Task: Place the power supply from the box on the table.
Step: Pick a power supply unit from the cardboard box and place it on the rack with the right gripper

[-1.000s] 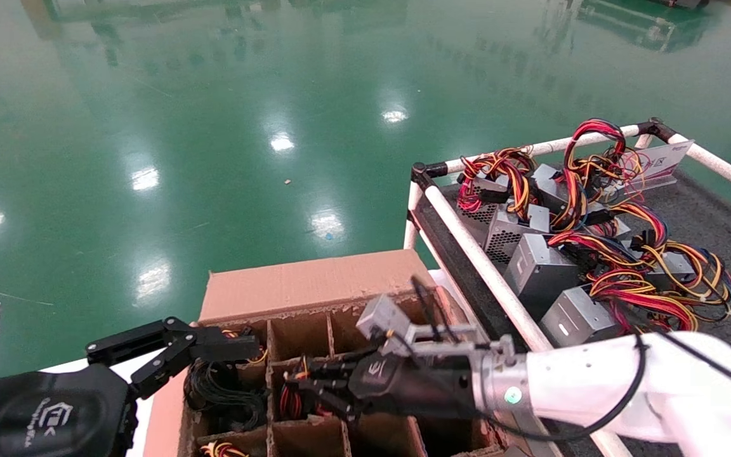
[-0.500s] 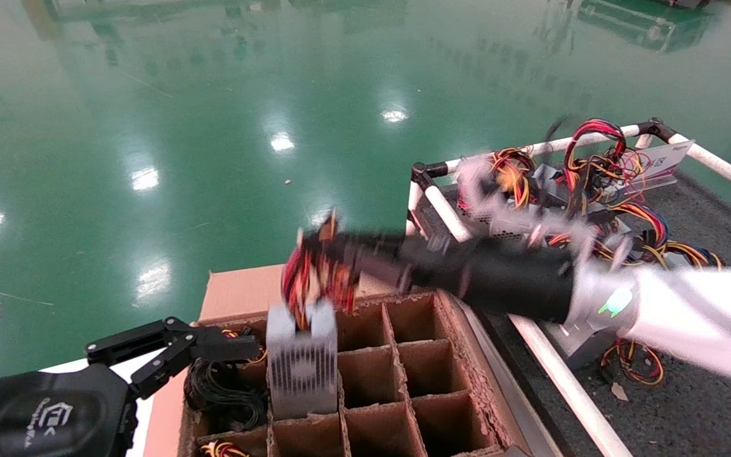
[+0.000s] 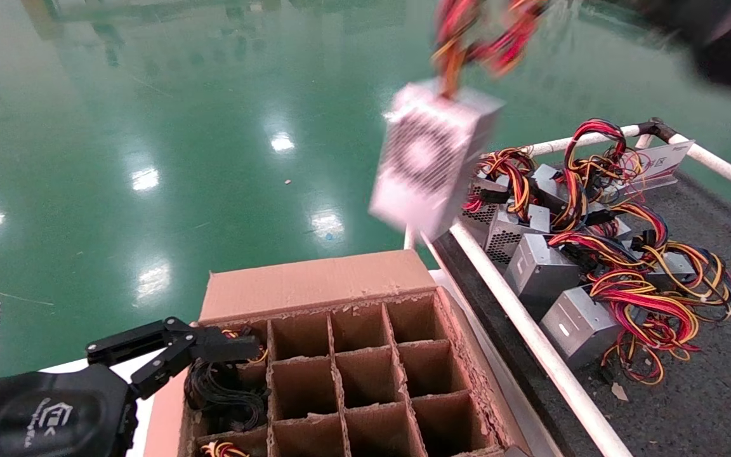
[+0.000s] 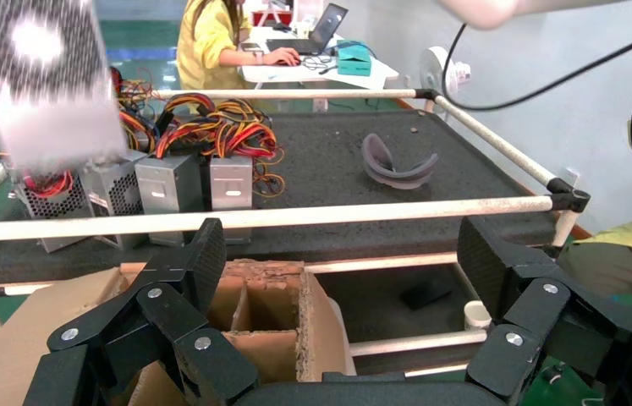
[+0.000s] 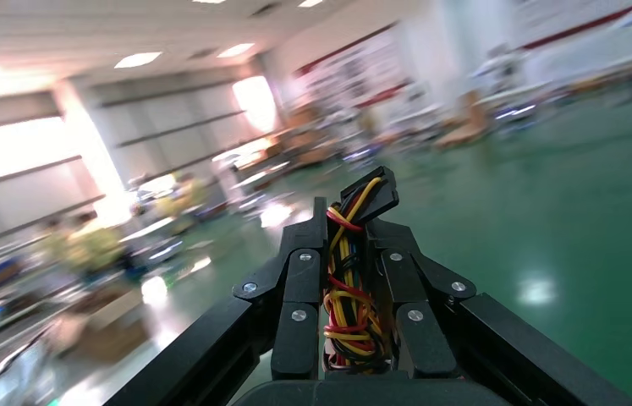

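Overhead, right gripper (image 5: 350, 279) clamped on wire bundle (image 5: 348, 296), power supply (image 3: 429, 155) dangling, left gripper (image 4: 337, 279) spread beside box (image 3: 315, 285)

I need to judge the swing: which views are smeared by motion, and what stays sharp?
Head view: the hanging power supply is smeared, the box and table sharp. Left wrist view: it is blurred too. Right wrist view: background streaked, wire bundle in the right gripper crisp.

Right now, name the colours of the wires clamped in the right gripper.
Red, yellow and black wires, clearest in the right wrist view.
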